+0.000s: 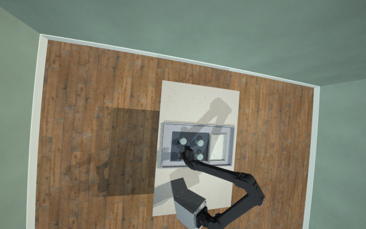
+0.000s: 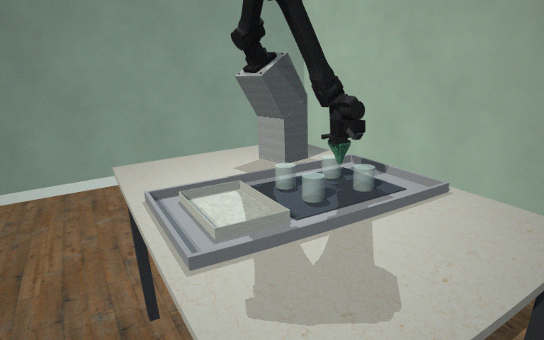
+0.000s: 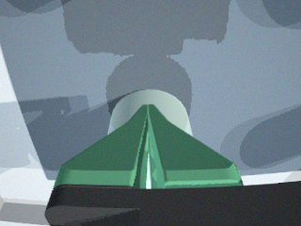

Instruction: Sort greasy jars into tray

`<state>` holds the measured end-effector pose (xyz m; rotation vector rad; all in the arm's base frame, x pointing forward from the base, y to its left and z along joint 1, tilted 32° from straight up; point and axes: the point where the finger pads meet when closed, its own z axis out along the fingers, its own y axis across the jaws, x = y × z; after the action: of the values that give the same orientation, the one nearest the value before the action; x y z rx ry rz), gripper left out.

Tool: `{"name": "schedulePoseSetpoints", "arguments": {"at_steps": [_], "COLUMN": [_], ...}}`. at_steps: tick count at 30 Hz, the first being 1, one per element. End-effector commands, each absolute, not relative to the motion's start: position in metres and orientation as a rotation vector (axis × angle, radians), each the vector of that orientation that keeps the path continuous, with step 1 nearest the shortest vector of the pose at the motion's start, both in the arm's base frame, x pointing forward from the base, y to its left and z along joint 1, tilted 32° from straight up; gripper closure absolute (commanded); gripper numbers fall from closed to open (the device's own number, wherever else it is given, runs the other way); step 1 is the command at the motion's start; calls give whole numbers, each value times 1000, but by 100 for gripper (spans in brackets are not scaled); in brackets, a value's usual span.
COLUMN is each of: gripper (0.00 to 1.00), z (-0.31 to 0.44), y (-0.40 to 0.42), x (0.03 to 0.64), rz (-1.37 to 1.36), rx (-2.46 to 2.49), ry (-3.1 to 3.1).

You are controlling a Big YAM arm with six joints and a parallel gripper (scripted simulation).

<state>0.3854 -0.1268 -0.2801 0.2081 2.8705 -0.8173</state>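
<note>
While its green fingers are being pressed flat together with nothing between them, the gripper is being held point-down just above the dark drying mat. In the wrist view, a jar is being seen at twelve o'clock beyond the closed tips, apparently just in front of them. In the exterior view this far jar is being partly hidden behind the tips; whether it is being touched cannot be told. Around it, three more jars are standing mouth down on the mat: one at nine o'clock, one at seven o'clock and one at three o'clock. Further out at nine o'clock, the pale tray is resting beside the mat with no jar in it.
</note>
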Motion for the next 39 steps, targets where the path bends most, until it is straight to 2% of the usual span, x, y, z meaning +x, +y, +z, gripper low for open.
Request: {"name": "schedulePoseSetpoints", "arguments": {"at_steps": [1, 39], "gripper": [100, 100], "z": [-287, -287], "y": [-129, -128], "x": [351, 346], "rz": [-831, -831], "rx": [190, 190], "ry": [2933, 2933]}}
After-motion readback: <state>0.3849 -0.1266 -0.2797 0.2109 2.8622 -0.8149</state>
